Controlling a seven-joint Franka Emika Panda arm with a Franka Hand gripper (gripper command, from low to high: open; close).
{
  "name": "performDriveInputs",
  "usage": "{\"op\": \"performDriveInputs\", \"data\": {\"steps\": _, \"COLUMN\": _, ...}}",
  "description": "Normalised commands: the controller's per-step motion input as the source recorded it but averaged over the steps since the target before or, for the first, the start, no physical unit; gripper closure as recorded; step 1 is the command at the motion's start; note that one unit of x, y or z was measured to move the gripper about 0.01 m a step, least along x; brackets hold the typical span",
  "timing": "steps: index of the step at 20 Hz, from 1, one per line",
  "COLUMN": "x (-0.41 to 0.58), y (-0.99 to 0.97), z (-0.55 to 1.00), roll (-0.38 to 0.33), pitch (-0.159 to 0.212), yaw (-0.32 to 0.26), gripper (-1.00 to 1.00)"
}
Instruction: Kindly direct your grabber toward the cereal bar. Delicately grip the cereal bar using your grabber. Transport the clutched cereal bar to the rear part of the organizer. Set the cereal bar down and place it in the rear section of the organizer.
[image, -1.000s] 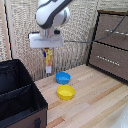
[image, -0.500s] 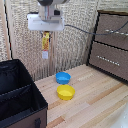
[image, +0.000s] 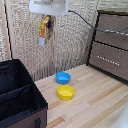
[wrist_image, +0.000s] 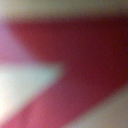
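Transport step. The gripper (image: 46, 24) held the cereal bar (image: 45, 28) clamped and hanging on end, high above the bench (image: 95, 102). The organizer (image: 20, 95) lay toward 7 o'clock. Good practice: stay high past its near wall, descend over the rear section, then release low.

The exterior view is evenly bright but soft and grainy; the wrist view is wholly blurred red-and-white smears.
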Motion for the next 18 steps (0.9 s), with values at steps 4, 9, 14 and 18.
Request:
{"op": "performDriveInputs", "data": {"steps": 4, "x": -0.03, "y": 0.46, "z": 0.28, "roll": 0.061, "pitch": 0.03, "yaw": -0.157, "gripper": 1.0}}
{"op": "performDriveInputs", "data": {"steps": 9, "x": -0.001, "y": 0.76, "z": 0.02, "roll": 0.009, "pitch": 0.144, "yaw": -0.047, "gripper": 1.0}}
{"op": "performDriveInputs", "data": {"steps": 14, "x": 0.0, "y": 0.84, "z": 0.0, "roll": 0.0, "pitch": 0.16, "yaw": -0.027, "gripper": 1.0}}
{"op": "performDriveInputs", "data": {"steps": 18, "x": 0.0, "y": 0.81, "z": 0.0, "roll": 0.001, "pitch": 0.145, "yaw": -0.04, "gripper": 1.0}}
